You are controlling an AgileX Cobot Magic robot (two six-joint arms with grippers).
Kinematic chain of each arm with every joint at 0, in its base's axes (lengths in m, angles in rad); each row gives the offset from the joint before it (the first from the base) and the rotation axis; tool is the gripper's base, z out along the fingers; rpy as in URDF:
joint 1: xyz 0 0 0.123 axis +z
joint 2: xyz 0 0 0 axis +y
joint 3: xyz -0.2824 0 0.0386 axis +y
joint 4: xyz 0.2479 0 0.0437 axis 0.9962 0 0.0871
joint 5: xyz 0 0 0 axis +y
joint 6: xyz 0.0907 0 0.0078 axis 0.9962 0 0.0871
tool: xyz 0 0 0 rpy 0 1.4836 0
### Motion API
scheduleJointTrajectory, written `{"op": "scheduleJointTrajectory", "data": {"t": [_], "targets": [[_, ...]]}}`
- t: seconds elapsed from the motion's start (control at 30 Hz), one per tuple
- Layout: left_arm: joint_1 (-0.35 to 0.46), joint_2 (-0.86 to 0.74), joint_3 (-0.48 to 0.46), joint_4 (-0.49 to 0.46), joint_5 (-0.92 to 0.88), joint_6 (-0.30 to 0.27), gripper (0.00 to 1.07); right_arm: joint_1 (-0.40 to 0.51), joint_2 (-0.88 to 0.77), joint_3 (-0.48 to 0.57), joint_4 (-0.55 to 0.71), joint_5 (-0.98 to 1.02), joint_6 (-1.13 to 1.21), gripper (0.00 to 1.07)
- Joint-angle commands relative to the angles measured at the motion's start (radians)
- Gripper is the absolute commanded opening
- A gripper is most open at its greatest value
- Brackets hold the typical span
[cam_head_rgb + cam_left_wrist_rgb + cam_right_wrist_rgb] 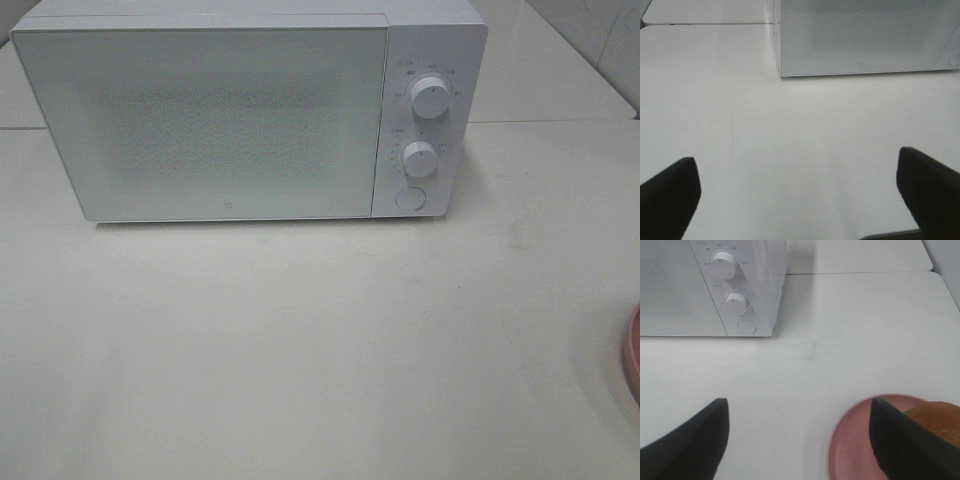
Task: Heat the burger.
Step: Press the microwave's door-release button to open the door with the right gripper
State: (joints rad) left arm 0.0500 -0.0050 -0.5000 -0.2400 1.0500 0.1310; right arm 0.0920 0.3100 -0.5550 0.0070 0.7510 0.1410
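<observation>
The burger (940,420) shows its golden-brown bun in the right wrist view, resting on a pink plate (852,445), partly hidden behind one black finger. My right gripper (800,440) hangs open above the table, one finger over the plate's edge, nothing between its fingers. My left gripper (797,192) is open wide over bare table in front of the white microwave (230,115), whose door is shut. In the exterior high view only a sliver of the pink plate (632,350) shows at the right edge; neither gripper appears there.
The microwave has two round knobs (430,97) (420,157) and a round button (408,198) on its right panel. The white table (300,340) stretches in front of it. A table seam runs behind the microwave.
</observation>
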Motion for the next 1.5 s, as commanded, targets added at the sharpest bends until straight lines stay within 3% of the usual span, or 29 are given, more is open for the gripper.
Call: {"op": "scheduleJointTrajectory", "data": {"t": [0.03, 0.43, 0.7, 1.5], "targets": [[0.002, -0.007, 0.001, -0.001, -0.014, -0.002, 1.00, -0.006, 0.029, 0.014, 0.003, -0.069, -0.003, 0.75], [0.002, -0.007, 0.001, -0.001, -0.014, -0.002, 1.00, -0.006, 0.132, 0.117, 0.003, -0.284, -0.003, 0.75], [0.002, -0.007, 0.001, -0.001, -0.014, -0.002, 1.00, -0.006, 0.297, 0.173, 0.003, -0.532, -0.004, 0.75], [0.002, -0.007, 0.001, -0.001, -0.014, -0.002, 1.00, -0.003, 0.797, 0.180, 0.000, -1.123, -0.003, 0.75]]}}
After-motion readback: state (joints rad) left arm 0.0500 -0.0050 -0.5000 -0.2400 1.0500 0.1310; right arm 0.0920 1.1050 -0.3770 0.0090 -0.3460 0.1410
